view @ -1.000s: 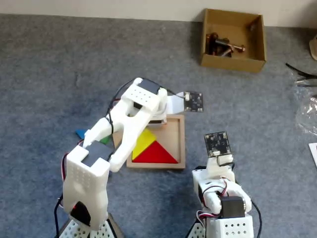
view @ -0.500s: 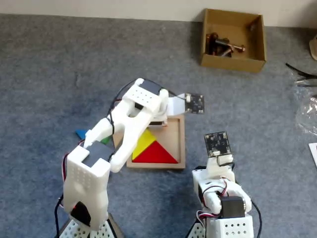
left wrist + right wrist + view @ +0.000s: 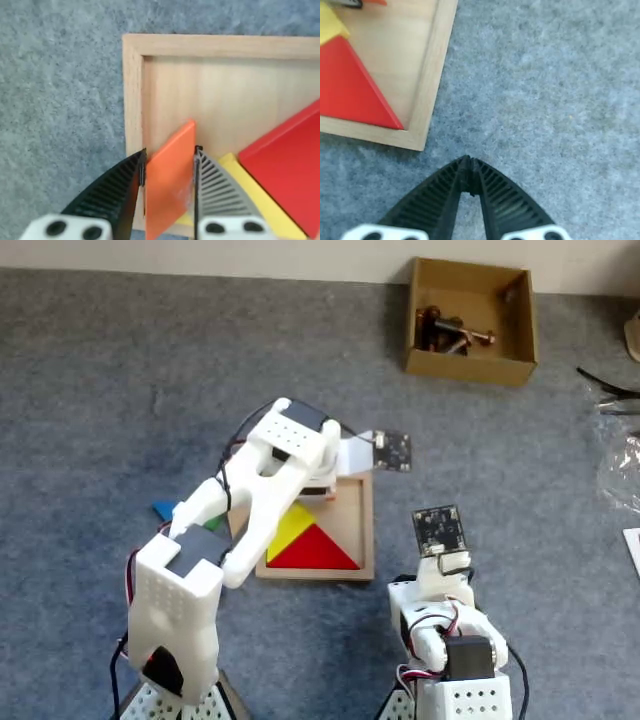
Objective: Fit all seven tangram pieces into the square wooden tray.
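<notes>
Right gripper (image 3: pixel 469 163), fingers pressed together with nothing between them, over grey carpet (image 3: pixel 545 90) near a corner of the wooden tray (image 3: pixel 432 85). Inside the tray, a red triangle (image 3: pixel 350 90) touches a yellow piece (image 3: pixel 329 25).

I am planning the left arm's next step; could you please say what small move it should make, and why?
Probably lower the left gripper a little: it grips the flat orange piece at the bare corner of the square wooden tray, beside the yellow piece and red triangle.
</notes>
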{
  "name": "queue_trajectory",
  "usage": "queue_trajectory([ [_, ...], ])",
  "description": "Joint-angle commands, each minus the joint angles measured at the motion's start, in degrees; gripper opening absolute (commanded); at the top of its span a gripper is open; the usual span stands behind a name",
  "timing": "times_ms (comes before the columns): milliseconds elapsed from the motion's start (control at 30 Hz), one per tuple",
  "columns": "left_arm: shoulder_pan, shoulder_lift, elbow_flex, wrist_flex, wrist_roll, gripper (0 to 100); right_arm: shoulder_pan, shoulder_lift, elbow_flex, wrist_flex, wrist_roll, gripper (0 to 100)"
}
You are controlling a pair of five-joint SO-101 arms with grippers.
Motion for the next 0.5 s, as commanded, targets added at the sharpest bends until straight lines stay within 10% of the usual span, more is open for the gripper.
queue_trajectory([
  [0,1.10,-1.10,-3.30,1.23,-0.62,7,-0.57,-0.48,6.73,-1.01,-0.44,0.5],
  [467,1.36,-1.10,-3.47,0.88,-0.62,6,-0.57,-0.48,6.73,-1.01,-0.44,0.5],
])
